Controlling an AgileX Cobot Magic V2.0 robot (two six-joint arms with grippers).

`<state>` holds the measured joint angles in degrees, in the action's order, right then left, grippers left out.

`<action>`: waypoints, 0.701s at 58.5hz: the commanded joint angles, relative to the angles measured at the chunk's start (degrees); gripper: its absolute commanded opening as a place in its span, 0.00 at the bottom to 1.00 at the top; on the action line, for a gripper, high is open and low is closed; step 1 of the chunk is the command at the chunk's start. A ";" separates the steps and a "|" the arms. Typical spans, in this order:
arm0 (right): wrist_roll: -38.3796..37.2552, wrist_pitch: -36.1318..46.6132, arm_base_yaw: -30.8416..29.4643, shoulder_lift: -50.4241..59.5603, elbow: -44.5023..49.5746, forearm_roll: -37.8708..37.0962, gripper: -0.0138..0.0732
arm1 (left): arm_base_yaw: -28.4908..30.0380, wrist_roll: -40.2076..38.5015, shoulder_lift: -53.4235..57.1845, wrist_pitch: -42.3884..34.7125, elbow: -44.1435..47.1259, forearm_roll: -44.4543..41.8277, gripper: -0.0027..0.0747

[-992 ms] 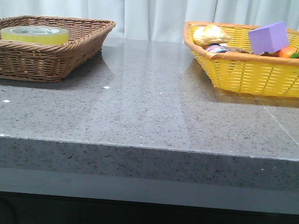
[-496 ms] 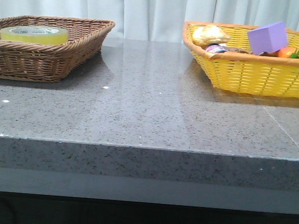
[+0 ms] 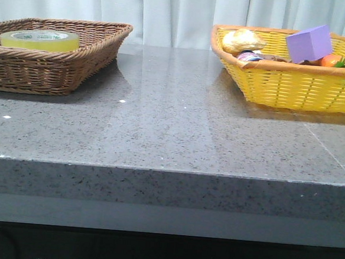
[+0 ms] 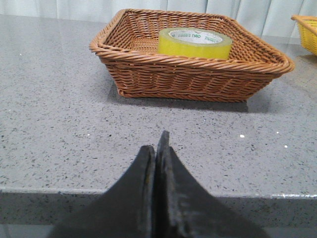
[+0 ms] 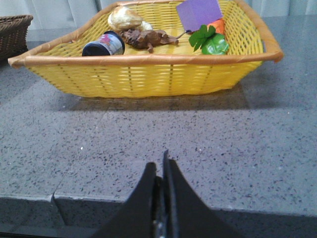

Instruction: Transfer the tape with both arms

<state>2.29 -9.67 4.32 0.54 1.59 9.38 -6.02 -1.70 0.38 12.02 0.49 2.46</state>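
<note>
Nearest of all, and seen only in the wrist views, the two pincers hang just off the near edge of the grey speckled table. The left pincer has its black fingers pressed together with nothing between them; the right pincer is likewise closed and empty. Neither appears in the front view, which shows only the bare table front and top.

Farther back on the left sits the brown wicker basket. The tape lies flat inside it toward its far part, hole upward; the left wrist view shows the green lettering on the white core, while the front view shows only the roll's upper part above the rim.

Far right stands the yellow basket. The front view shows a purple cube, a bread roll and something orange over its rim. The right wrist view shows more clearly a small dark jar, a brown lumpy piece and green leaves lying inside.
</note>
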 commanded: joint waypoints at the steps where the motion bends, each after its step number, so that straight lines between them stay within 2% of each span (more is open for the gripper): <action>1: 0.81 4.38 -0.37 1.52 -1.50 0.29 0.02 | 0.15 0.17 1.01 -5.06 2.24 0.33 0.01; 41: 0.81 3.07 -0.31 1.59 -1.45 0.29 0.02 | 0.15 0.17 1.01 -5.06 2.24 0.33 0.01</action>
<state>2.37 -10.70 4.27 0.64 1.59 9.60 -6.02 -1.70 0.38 12.02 0.49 2.46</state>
